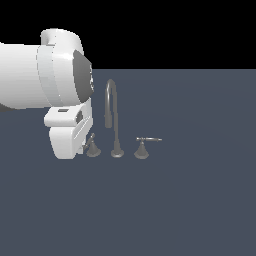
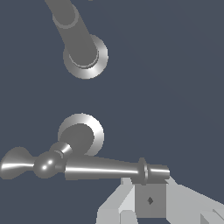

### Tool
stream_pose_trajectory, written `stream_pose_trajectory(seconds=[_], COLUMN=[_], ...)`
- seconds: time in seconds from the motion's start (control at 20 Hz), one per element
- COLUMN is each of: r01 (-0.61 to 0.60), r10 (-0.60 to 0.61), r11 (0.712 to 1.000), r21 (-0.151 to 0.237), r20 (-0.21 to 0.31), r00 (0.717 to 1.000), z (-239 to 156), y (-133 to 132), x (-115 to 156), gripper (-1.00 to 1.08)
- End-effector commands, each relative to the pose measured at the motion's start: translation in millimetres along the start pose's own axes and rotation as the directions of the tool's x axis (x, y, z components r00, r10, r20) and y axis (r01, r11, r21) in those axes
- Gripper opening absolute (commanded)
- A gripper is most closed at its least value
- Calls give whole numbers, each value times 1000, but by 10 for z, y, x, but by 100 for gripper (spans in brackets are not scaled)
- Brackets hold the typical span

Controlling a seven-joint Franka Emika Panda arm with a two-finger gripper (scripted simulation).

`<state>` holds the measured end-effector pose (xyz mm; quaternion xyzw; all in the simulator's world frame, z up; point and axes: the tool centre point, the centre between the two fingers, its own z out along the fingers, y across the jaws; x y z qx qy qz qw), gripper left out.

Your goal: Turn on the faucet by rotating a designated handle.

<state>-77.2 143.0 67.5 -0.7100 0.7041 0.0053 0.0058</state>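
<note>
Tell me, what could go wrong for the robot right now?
The gripper meets the handle only near the lever's far end, so it may slip off as it pushes. In the exterior view the arm hides that lever, so contact is hard to check. The spout stands close by; a wide swing might hit it.

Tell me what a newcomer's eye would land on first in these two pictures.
The bulky white arm fills the exterior view's left, its gripper down at the left-hand handle. Beside it rises the faucet with its thin gooseneck spout. In the wrist view, the handle's lever lies across the frame, close above a finger.
</note>
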Motion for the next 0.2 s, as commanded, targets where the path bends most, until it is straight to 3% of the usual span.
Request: stream_pose_trajectory(seconds=[0.0, 0.15], r01=[-56, -64], r10=[56, 64], r11=[998, 998], r21=[1, 0], r20=[-13, -16], r00=[998, 998], z=[14, 16], y=[-93, -117], x=[424, 563], gripper=[-100, -100])
